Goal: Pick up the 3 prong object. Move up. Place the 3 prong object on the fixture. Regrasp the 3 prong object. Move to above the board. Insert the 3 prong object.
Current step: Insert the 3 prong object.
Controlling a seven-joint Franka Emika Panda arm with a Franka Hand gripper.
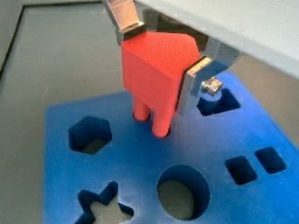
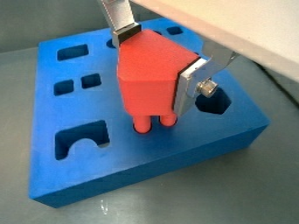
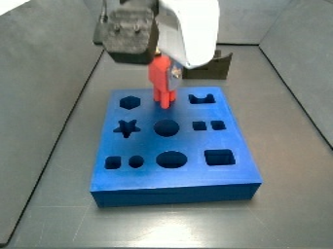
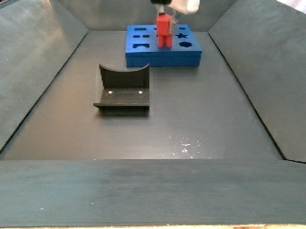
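Right now, in a wrist view, your pincer [image 1: 163,54] is clamped on the 3 prong object [image 1: 158,74], the silver fingers [image 1: 201,77] pressing its flat red sides. The prongs point down at the board [image 1: 117,166], their tips already in the holes in its blue top between the hexagon hole [image 1: 87,133] and the round hole [image 1: 179,192]. How deep they sit you cannot tell from here, because the body hides what lies beneath.

Turning to a wrist view from the opposite side, the pincer [image 2: 158,59] holds the red body high up, and the prongs [image 2: 153,123] appear to meet the board [image 2: 152,166] near its edge, beside a dark hole [image 2: 212,105]. With so much of the piece below the grip, a small sideways error could lever it and make it slip.

Next, in a side view, the 3 prong object [image 3: 163,83] stands upright below the pincer [image 3: 160,60] in the far middle of the board [image 3: 176,190], near a round hole [image 3: 166,127]. It looks plumb.

Lastly, in a side view from further off, the fixture [image 4: 122,89] stands empty on the floor, well apart from the board [image 4: 191,59], where the red piece [image 4: 160,27] sits under the pincer [image 4: 160,11]. Letting go before the prongs seat could leave the piece toppled on the blue surface.
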